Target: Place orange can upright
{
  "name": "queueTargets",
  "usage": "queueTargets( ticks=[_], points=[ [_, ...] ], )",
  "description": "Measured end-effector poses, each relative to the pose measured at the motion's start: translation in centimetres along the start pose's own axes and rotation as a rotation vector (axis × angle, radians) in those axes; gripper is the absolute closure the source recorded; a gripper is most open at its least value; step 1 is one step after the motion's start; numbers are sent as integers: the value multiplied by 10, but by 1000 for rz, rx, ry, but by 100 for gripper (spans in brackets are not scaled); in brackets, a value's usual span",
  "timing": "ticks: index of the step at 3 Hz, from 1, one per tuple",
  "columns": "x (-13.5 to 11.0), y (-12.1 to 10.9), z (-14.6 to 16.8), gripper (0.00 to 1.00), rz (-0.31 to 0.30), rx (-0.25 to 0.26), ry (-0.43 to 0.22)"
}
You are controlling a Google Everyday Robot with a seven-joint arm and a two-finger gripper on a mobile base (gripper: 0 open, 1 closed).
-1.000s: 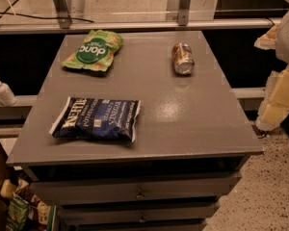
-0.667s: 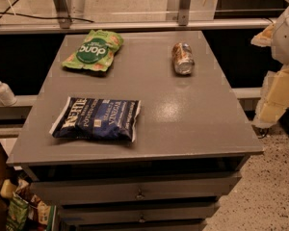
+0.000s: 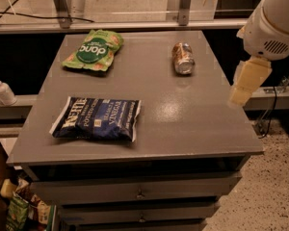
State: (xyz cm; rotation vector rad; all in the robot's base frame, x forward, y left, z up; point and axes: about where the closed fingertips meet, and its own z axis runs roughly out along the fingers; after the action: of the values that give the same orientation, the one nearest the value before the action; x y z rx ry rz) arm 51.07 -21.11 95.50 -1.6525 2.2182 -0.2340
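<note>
The orange can (image 3: 183, 58) lies on its side at the back right of the grey table (image 3: 183, 124), its silver top facing the camera. My gripper (image 3: 242, 89) hangs from the white arm (image 3: 272, 20) over the table's right edge, to the right of the can and nearer the camera. It is well apart from the can and holds nothing that I can see.
A green snack bag (image 3: 92, 50) lies at the back left. A dark blue chip bag (image 3: 97, 119) lies at the front left. A soap pump bottle (image 3: 2, 89) stands on a ledge to the left. Drawers (image 3: 139, 194) sit under the table top.
The arm and gripper have moved left, from beside the table to over its right edge. The can and both bags have not moved.
</note>
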Motion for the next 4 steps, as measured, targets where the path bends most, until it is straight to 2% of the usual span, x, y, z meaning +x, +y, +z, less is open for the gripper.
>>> queueTargets(
  ticks=[1,2,4],
  points=[
    [-4,-25,23,0,112,11,-7],
    [-13,-49,42,0,260,38,-36],
    [-48,-87,58,0,510,125,-181]
  ],
)
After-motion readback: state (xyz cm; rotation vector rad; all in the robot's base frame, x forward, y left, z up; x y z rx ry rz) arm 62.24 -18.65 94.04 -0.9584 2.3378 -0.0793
